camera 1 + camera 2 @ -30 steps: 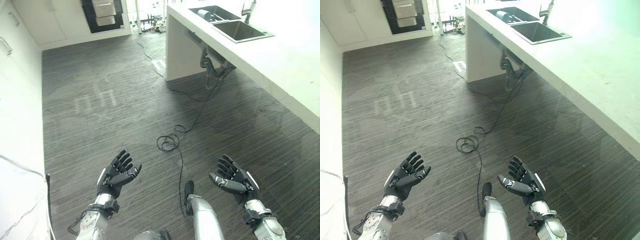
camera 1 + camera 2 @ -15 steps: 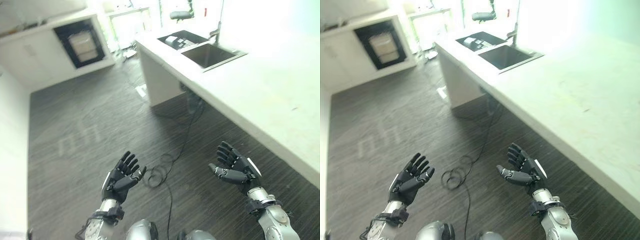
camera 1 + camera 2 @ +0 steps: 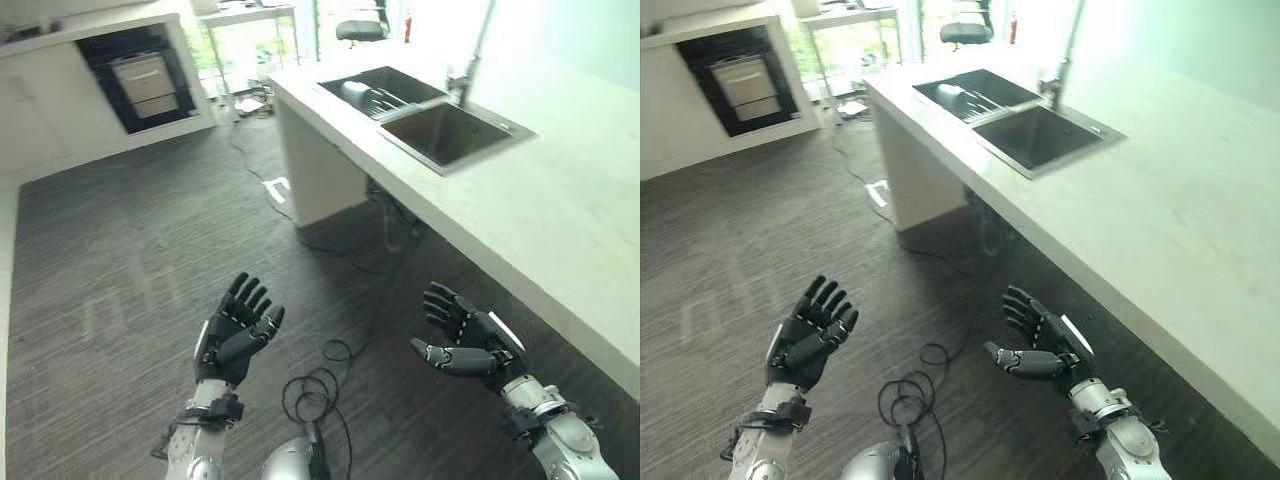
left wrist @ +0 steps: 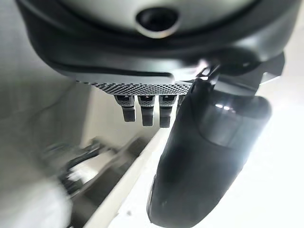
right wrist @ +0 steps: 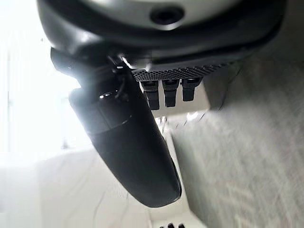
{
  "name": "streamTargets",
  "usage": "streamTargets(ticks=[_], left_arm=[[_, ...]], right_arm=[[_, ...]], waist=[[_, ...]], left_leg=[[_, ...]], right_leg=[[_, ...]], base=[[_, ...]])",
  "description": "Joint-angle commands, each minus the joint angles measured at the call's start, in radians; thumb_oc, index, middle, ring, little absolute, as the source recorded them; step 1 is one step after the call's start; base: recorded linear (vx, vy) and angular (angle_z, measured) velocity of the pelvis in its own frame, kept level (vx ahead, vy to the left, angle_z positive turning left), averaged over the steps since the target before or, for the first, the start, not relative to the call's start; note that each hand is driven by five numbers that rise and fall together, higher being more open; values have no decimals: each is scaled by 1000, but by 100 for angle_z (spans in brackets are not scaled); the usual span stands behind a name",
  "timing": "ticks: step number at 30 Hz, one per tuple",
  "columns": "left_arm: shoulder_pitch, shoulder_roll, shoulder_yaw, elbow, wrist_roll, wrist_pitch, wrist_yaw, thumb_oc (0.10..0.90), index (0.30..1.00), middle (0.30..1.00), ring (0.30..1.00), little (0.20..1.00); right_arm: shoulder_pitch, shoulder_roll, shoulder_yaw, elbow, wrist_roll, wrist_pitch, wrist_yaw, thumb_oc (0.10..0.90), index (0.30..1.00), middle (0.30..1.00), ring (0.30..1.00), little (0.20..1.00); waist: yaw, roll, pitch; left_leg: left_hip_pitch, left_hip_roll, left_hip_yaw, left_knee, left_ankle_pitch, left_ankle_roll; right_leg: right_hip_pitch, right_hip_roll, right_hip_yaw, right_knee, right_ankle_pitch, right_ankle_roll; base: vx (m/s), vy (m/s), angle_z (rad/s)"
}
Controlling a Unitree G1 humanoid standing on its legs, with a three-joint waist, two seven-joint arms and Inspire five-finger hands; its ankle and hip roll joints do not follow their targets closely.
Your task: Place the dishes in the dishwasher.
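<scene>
Your left hand [image 3: 232, 335] and right hand [image 3: 468, 345] are raised side by side over the dark wood floor [image 3: 120, 260], palms turned toward each other, fingers spread and straight, holding nothing. A long white tabletop [image 3: 560, 230] runs along the far side of your right hand. Set into that tabletop, well beyond the hand, is a double sink [image 3: 430, 115]. The sink basin nearer your right hand looks bare. The farther basin holds the dishes [image 3: 372, 97], pale shapes that are too small to tell apart. A tap [image 3: 466, 70] stands at the sink's edge. Across the floor from the sink, well apart from your left hand, a dark dishwasher [image 3: 140, 85] sits in the white cabinets.
</scene>
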State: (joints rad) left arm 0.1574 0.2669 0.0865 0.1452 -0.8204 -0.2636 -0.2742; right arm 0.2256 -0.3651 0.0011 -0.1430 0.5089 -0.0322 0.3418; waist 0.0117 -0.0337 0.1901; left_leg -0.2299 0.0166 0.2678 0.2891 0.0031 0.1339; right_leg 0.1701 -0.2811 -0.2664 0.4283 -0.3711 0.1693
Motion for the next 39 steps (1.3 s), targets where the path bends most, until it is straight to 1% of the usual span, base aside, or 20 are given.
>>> streamTargets(ticks=[1,4,5,8,9,10,11,12,13,16,23,26,28,30,32,33,35,36,37,39], left_arm=[[-36,68,33,-164,-8,-54,-68,800,900,900,900,900],[-48,67,38,-197,13,-56,-73,800,900,900,900,900],[-46,62,45,-234,44,-69,-66,800,900,900,900,900],[-36,60,47,-262,89,-95,-32,800,900,900,900,900],[-33,76,45,-272,96,-101,-26,800,900,900,900,900],[-41,88,47,-276,101,-97,-29,800,900,900,900,900],[-53,100,50,-274,113,-97,-28,800,900,900,900,900],[-54,101,51,-274,113,-96,-28,800,900,900,900,900],[-51,105,53,-280,107,-90,-36,800,900,900,900,900],[-40,103,42,-286,122,-93,-41,800,900,900,900,900],[-31,109,23,-307,125,-100,-24,800,900,900,900,900],[-55,108,-1,-312,138,-82,0,800,900,900,900,900],[-61,101,-17,-323,146,-67,-2,800,900,900,900,900],[-62,100,-27,-326,137,-62,0,800,900,900,900,900],[-61,90,-39,-328,140,-78,-11,800,900,900,900,900],[-60,89,-40,-328,140,-83,-12,800,900,900,900,900],[-47,82,-40,-345,134,-98,-18,800,900,900,900,900],[-53,76,-43,-343,130,-102,-25,800,900,900,900,900],[-61,73,-44,-340,119,-108,-28,800,900,900,900,900],[-62,76,-39,-350,101,-118,-21,800,900,900,900,900]], right_arm=[[-80,1,-39,-43,-37,-85,27,800,900,900,900,900],[-89,19,-27,-53,-54,-89,43,800,900,900,900,900],[-87,26,-17,-68,-50,-89,42,800,900,900,900,900],[-93,22,-2,-76,-42,-91,37,800,900,900,900,900],[-96,3,-4,-82,-23,-94,10,800,900,900,900,900],[-98,-15,-23,-88,15,-96,-7,800,900,900,900,900],[-85,-22,-56,-95,49,-113,-4,800,900,900,900,900],[-82,-24,-62,-97,54,-114,-1,800,900,900,900,900],[-54,-33,-95,-115,75,-127,7,800,900,900,900,900],[-19,-27,-110,-128,71,-147,8,800,900,900,900,900],[-24,-38,-106,-144,65,-173,-24,800,900,900,900,900],[-56,-45,-99,-143,39,-169,-60,800,900,900,900,900],[-62,-59,-114,-160,20,-162,-69,800,900,900,900,900],[-55,-72,-131,-173,34,-153,-63,800,900,900,900,900],[-58,-88,-143,-181,29,-156,-63,800,900,900,900,900],[-58,-90,-144,-181,29,-156,-61,800,900,900,900,900],[-58,-98,-151,-181,29,-168,-46,800,900,900,900,900],[-64,-101,-150,-178,23,-173,-50,800,900,900,900,900],[-77,-105,-146,-170,22,-176,-49,800,900,900,900,900],[-104,-112,-141,-163,21,-172,-42,800,900,900,900,900]], waist=[[22,9,-13],[37,10,-16],[47,17,-12],[42,25,-1],[34,25,7],[24,22,11],[6,14,28],[1,8,33],[-27,-20,44],[-65,-33,46],[-89,-31,16],[-105,-18,-8],[-121,-4,-36],[-128,8,-50],[-118,1,-52],[-117,1,-51],[-103,-9,-41],[-94,-18,-31],[-86,-24,-18],[-79,-27,-6]], left_leg=[[35,107,-48,11,-175,-166],[44,52,-114,11,-190,-129],[67,4,-171,11,-208,-100],[92,-5,-173,11,-224,-90],[97,-14,-183,11,-217,-93],[94,-15,-178,11,-210,-98],[113,-10,-162,11,-223,-106],[119,-14,-157,11,-226,-107],[148,-40,-134,11,-252,-105],[202,-66,-130,11,-289,-96],[288,-92,-128,11,-362,-74],[351,-76,-114,11,-398,-84],[403,-53,-91,11,-409,-111],[451,-30,-73,11,-276,-162],[467,-32,-57,83,-72,-221],[452,-29,-57,114,-63,-227],[318,-4,-59,322,-30,-242],[239,17,-55,381,-42,-231],[182,25,-51,364,-69,-209],[179,23,-23,263,-104,-181]], right_leg=[[-45,43,-47,-128,170,6],[-1,41,-40,-128,305,10],[-46,28,-31,35,385,4],[-153,56,-13,167,361,-16],[-189,136,-15,105,288,-38],[-198,193,-49,-5,275,-46],[-228,207,-86,-128,301,-43],[-248,200,-85,-128,294,-41],[-343,176,-44,-128,298,-25],[-469,139,11,-128,346,7],[-467,129,1,-128,361,2],[-432,145,-12,-128,347,-23],[-413,153,-28,-128,321,-51],[-394,168,-49,-128,292,-77],[-352,169,-50,-128,249,-113],[-348,171,-49,-128,245,-117],[-317,173,-31,-128,218,-143],[-299,171,-22,-128,208,-150],[-282,174,0,-128,201,-150],[-266,181,43,-128,191,-140]], base=[[261,265,44],[258,224,66],[263,243,63],[175,156,54],[203,-20,29],[280,-125,42],[213,-133,77],[275,-146,88],[244,-102,35],[321,-110,12],[366,-183,-5],[364,-227,-4],[363,-258,-2],[265,-237,1],[271,-257,2],[205,-213,-8],[129,-175,-20],[131,-143,-27],[132,-77,-54],[165,58,-83]])
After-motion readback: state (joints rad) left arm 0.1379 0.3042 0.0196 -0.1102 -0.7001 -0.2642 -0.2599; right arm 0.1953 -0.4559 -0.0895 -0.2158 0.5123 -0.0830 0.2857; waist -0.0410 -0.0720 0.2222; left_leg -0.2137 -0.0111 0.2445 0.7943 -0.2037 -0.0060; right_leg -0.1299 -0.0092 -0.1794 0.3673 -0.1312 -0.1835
